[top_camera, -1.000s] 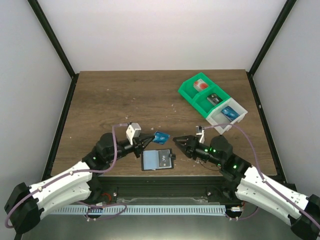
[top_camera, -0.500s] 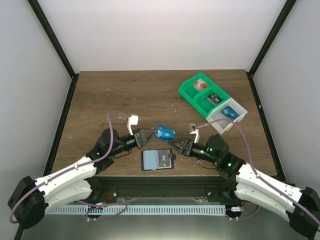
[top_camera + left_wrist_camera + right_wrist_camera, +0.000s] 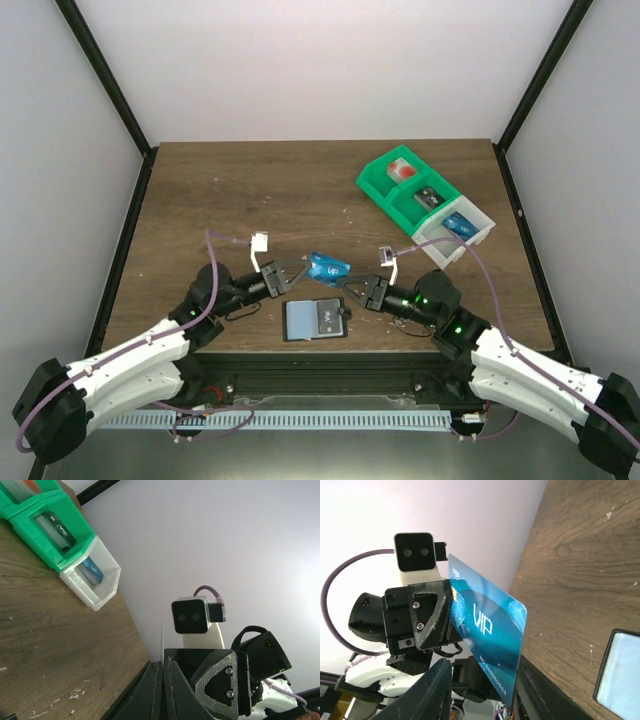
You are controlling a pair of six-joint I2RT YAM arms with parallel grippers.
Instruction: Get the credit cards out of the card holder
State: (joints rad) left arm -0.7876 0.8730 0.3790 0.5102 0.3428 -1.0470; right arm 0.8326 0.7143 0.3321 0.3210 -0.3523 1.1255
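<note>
My left gripper (image 3: pixel 298 271) is shut on one end of a bright blue credit card (image 3: pixel 326 267) and holds it above the table. In the left wrist view the card (image 3: pixel 162 642) shows edge-on between the closed fingers of that gripper (image 3: pixel 162 669). In the right wrist view the card (image 3: pixel 487 630) reads "VIP" and its lower end hangs between my right gripper's spread fingers (image 3: pixel 435 687). My right gripper (image 3: pixel 351 288) is open, just right of the card. The card holder (image 3: pixel 316 320) lies open on the table below both grippers, and its corner shows in the right wrist view (image 3: pixel 620 667).
A green-and-white compartment bin (image 3: pixel 383 186) stands at the back right, with a red item, a dark card and a blue card in its compartments. It also shows in the left wrist view (image 3: pixel 30 530). Small crumbs dot the wood. The table's front edge is just in front of the card holder.
My left gripper has raised the blue card and carried it right, then eased back slightly. My right gripper has moved slightly left beside the card.
</note>
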